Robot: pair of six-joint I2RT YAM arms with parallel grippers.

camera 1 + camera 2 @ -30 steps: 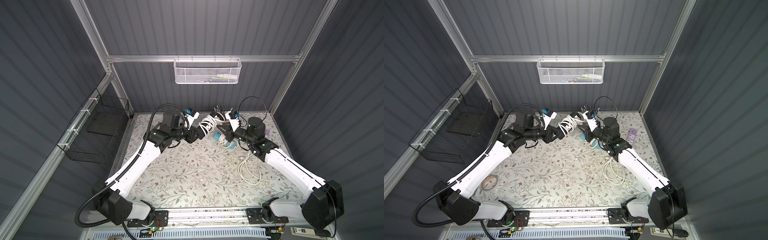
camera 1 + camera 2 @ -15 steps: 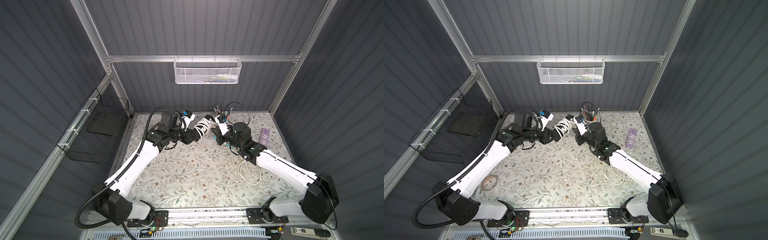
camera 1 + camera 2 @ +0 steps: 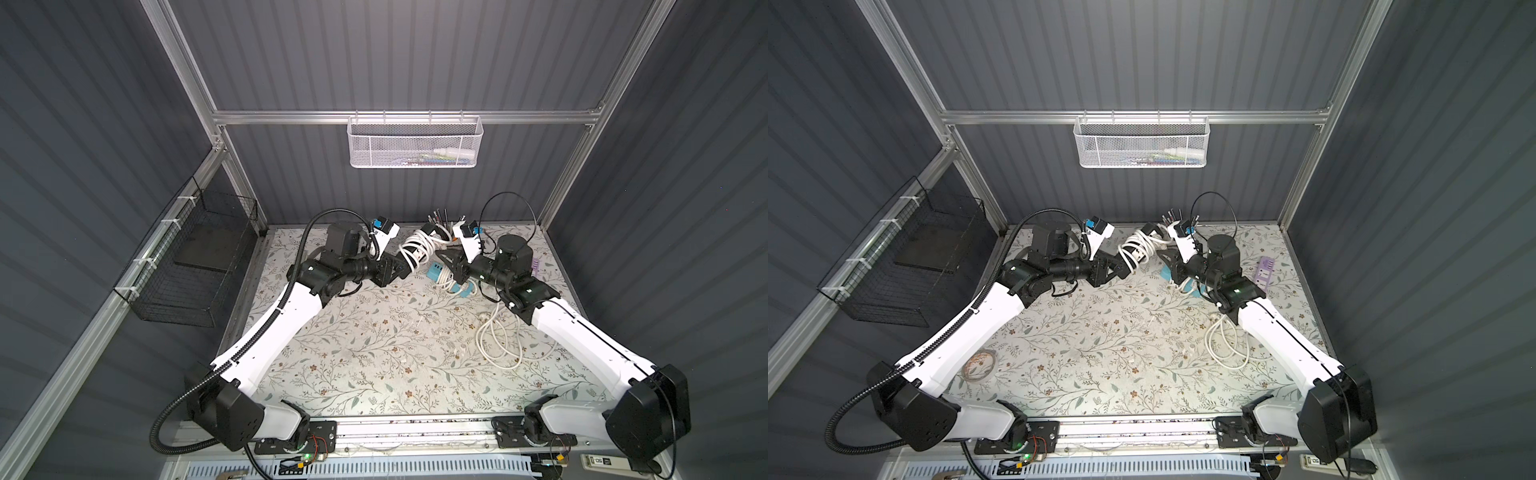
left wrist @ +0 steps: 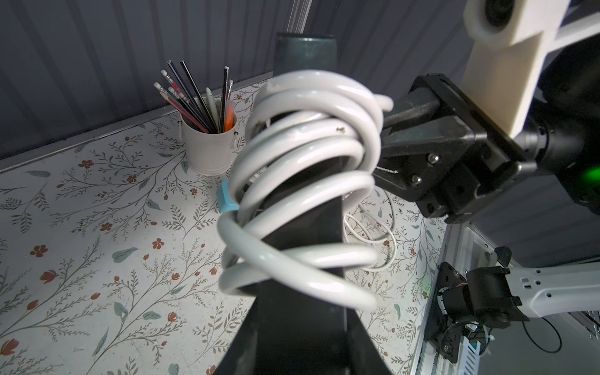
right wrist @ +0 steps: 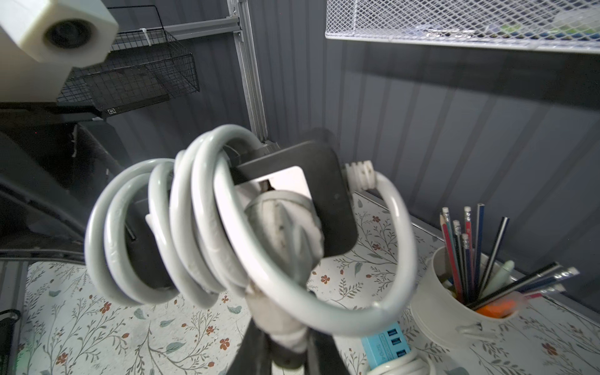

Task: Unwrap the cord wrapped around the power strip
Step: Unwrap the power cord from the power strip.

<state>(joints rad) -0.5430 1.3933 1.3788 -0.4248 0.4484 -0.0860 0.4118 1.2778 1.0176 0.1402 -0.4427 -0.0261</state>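
We are holding the black power strip raised above the back of the worktop, our left claw clamping its near end while our right claw is pinching the white plug of the cord coiling around it in several loose loops.

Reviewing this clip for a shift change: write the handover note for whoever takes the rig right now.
Left hand: shut on one end of the power strip, held above the table.
Right hand: shut on the plug at the cord's free end.
Cord: several turns wound round the strip.
Done: strip lifted, plug gripped.
To do: unwind every turn.
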